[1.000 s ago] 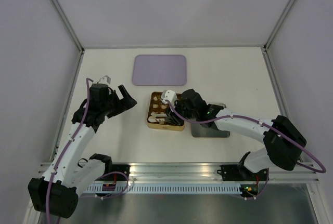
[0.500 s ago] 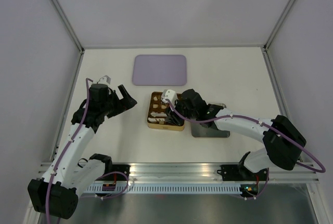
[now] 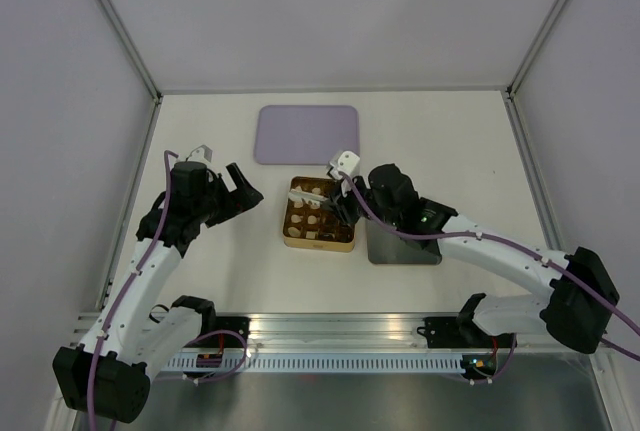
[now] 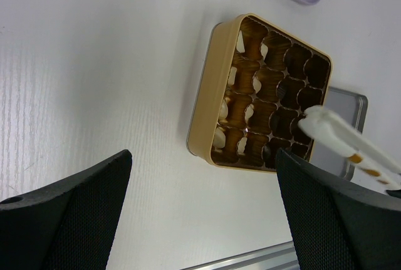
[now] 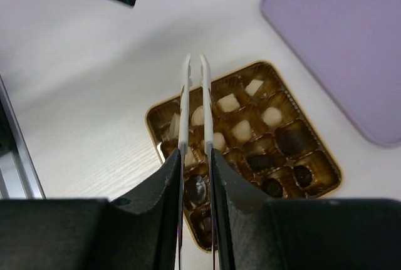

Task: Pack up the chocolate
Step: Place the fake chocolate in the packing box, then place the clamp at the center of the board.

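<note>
The gold gridded tin (image 3: 288, 239) sits mid-table and holds the chocolate: pale cream cubes (image 5: 229, 103) in its left cells and dark brown lumps (image 5: 289, 137) in the right ones. My right gripper (image 3: 347, 198) hovers over the tin's right side, shut on white tweezers (image 5: 193, 101). Their tips stand slightly apart with nothing between them. In the left wrist view the tin (image 4: 207, 110) and the tweezers (image 4: 341, 140) also show. My left gripper (image 3: 240, 191) is open and empty, left of the tin.
A purple rounded tray (image 3: 306, 134) lies behind the tin. A flat grey metal lid (image 3: 403, 246) lies right of the tin, under my right arm. Metal rails run along the near table edge.
My right gripper has lifted and shifted slightly toward the far side of the table with the tweezers, uncovering more of the tin's cells. The left arm has barely moved.
</note>
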Robot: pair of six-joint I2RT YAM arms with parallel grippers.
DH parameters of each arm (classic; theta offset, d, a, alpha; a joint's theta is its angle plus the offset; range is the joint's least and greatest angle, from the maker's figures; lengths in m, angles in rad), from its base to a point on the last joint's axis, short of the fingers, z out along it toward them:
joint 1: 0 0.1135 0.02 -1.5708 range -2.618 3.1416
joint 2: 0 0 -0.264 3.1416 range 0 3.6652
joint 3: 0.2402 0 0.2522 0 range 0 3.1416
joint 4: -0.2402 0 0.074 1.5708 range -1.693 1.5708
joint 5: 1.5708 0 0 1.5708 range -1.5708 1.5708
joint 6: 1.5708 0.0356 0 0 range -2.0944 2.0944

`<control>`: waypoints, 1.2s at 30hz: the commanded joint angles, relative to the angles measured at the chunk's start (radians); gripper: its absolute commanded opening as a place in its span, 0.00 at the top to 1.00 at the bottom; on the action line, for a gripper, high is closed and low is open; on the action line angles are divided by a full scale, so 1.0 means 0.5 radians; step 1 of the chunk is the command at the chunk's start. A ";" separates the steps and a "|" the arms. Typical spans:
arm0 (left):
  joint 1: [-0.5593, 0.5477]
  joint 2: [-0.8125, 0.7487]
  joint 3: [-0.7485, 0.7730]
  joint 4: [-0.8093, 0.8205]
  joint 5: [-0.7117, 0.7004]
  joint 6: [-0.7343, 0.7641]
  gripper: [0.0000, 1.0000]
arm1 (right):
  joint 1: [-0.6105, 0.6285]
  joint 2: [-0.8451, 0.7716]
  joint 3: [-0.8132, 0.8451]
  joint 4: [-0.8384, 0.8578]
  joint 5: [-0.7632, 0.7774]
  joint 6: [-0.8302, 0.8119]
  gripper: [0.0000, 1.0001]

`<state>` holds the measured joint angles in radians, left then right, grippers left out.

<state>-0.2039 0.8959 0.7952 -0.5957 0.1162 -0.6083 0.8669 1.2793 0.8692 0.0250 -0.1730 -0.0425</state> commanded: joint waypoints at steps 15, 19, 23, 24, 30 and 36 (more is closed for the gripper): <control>0.009 -0.003 -0.010 0.062 0.099 0.060 0.01 | -0.785 -0.083 0.210 -0.406 1.151 0.530 0.76; 0.009 0.024 -0.020 0.078 0.108 0.054 0.01 | -1.196 0.095 0.182 -0.161 0.975 0.411 0.75; 0.009 0.070 -0.013 0.121 0.120 0.035 0.00 | -1.387 0.414 0.375 -0.069 0.825 0.398 0.75; 0.009 0.083 -0.023 0.139 0.120 0.020 0.00 | -1.405 0.542 0.448 0.011 0.837 0.386 0.75; 0.009 0.205 -0.023 0.308 0.154 -0.029 0.00 | -1.406 1.112 0.795 0.134 0.938 0.404 0.71; 0.009 0.392 0.051 0.357 0.121 -0.032 0.00 | -1.406 1.610 1.157 0.088 0.972 0.435 0.70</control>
<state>-0.2039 1.0607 0.7799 -0.4725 0.1669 -0.6094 0.1627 2.0148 1.3705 0.0399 0.2920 0.1642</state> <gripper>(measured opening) 0.993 0.298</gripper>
